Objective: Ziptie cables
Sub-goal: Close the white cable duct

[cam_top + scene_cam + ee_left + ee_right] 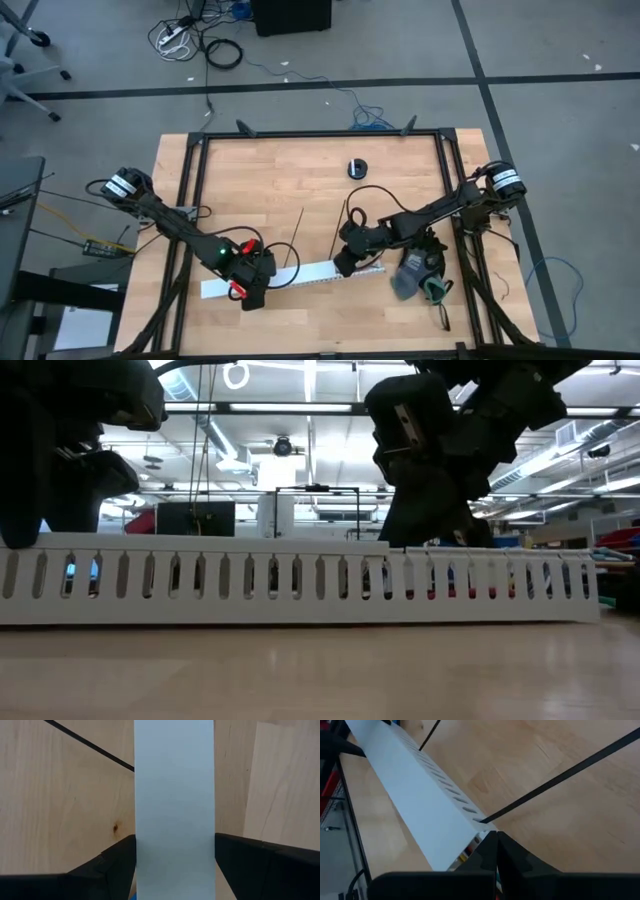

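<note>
channel axis: the white slotted channel lies along the tabletop's front edge, cables inside
left gripper: jaws clasp the channel's left end
right gripper: clenched empty, tips at the channel's right end, nearer the zipties

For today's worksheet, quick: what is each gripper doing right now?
Left gripper: closed around the long white slotted plastic channel.
Right gripper: shut, empty, at the channel's other end.

The long white slotted plastic channel lies on the wooden bench between the left gripper, at one end, and the right gripper; two thin black plastic zipties lie behind it.
</note>
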{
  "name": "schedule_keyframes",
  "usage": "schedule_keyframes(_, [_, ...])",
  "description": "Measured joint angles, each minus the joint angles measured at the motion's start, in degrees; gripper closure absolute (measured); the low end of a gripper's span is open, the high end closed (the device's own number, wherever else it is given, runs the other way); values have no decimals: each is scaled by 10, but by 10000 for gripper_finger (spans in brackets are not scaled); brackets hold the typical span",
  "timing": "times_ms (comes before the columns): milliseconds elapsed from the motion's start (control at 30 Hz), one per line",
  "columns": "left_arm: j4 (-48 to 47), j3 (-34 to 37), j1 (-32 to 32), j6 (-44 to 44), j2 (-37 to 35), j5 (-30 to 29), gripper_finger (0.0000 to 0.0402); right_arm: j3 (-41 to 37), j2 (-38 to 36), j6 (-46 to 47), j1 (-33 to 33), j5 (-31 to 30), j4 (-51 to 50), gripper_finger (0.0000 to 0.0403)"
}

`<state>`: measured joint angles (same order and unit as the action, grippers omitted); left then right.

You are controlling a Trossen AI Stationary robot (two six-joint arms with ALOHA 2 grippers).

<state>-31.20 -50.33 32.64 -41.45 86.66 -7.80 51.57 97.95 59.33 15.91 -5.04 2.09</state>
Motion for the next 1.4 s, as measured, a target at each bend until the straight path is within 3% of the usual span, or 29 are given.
schedule_keyframes(500, [14, 0, -3, 0, 0, -1, 161, 0, -1, 8, 27, -16, 2, 403])
schedule_keyframes(733, [10, 0, -6, -6, 0, -13, 161, 0, -44, -8, 24, -126, -5, 403])
schedule_keyframes(900, [4, 0, -6, -9, 0, -6, 161, 1, -105, 50, 28, -158, -178, 402])
schedule_keyframes(1067, [-5, 0, -6, -11, 0, -5, 161, 0, -136, 161, 43, -132, -391, 402])
schedule_keyframes(1400, [-4, 0, -5, -14, 0, -5, 161, -3, -87, 259, 75, -85, -415, 402])
